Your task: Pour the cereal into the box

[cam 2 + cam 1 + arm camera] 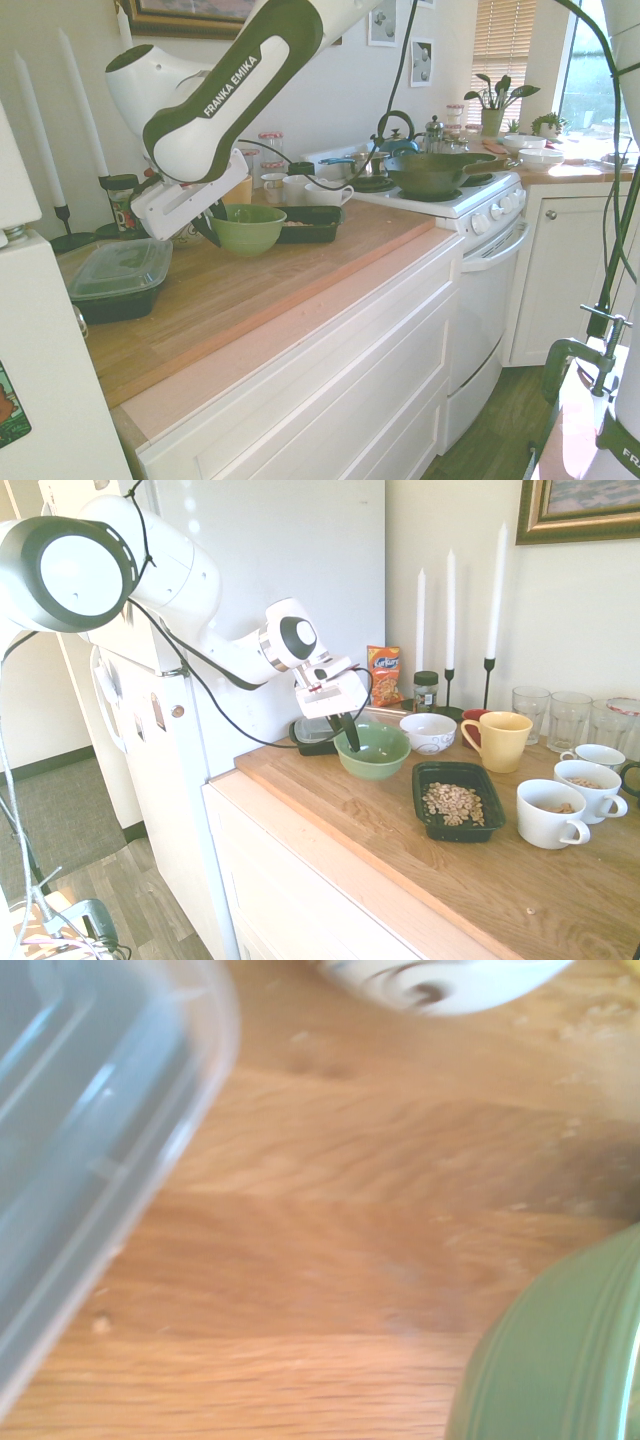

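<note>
Well, the cereal [453, 803] lies in a loose heap inside the box [458, 831], so the pour looks largely done. The tool [352, 741] is closed on the rim of the green bowl [374, 764], on the side away from the box. From where I stand I can't quite tell whether the bowl is just resting on the table [385, 860] or raised a touch, and its inside is mostly hidden.

The cereal should handle light, dry and crumbly, best tipped rather than pinched. The bowl looks stiff, smooth and probably breakable, with some weight for a grip on one point of its rim; it could swing or slip if hurried. That rim is still the natural hold, the curved side being slick.

As for room, the lidded tub [120, 280] sits near on one side, the white bowl [430, 742] just behind, and the box close by on the other. Past the box stand cups [545, 826]. Toward the front there is bare wood, but the edge is near, so I'd set the bowl down gently.
</note>
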### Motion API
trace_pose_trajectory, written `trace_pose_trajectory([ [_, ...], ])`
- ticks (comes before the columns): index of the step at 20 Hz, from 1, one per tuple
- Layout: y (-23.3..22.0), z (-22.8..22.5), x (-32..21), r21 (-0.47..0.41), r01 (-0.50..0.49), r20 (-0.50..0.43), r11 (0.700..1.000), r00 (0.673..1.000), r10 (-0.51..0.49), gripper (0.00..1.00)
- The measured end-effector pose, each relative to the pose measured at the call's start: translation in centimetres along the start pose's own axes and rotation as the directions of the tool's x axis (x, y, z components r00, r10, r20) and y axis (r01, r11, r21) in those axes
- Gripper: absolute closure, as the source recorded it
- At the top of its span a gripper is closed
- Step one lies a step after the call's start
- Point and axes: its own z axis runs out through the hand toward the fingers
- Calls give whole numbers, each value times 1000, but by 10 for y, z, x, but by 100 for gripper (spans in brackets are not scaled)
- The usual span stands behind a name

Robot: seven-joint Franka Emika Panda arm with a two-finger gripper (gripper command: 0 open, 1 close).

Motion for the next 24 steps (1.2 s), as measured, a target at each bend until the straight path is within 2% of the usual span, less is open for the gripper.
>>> trace_pose_trajectory([
  [9,-35,30,-22,-33,58,-43,998,997,-60,100],
  [10,-36,30,-22,-40,58,-42,998,997,-59,0],
  [24,-38,25,-29,-36,29,4,999,1000,-29,0],
])
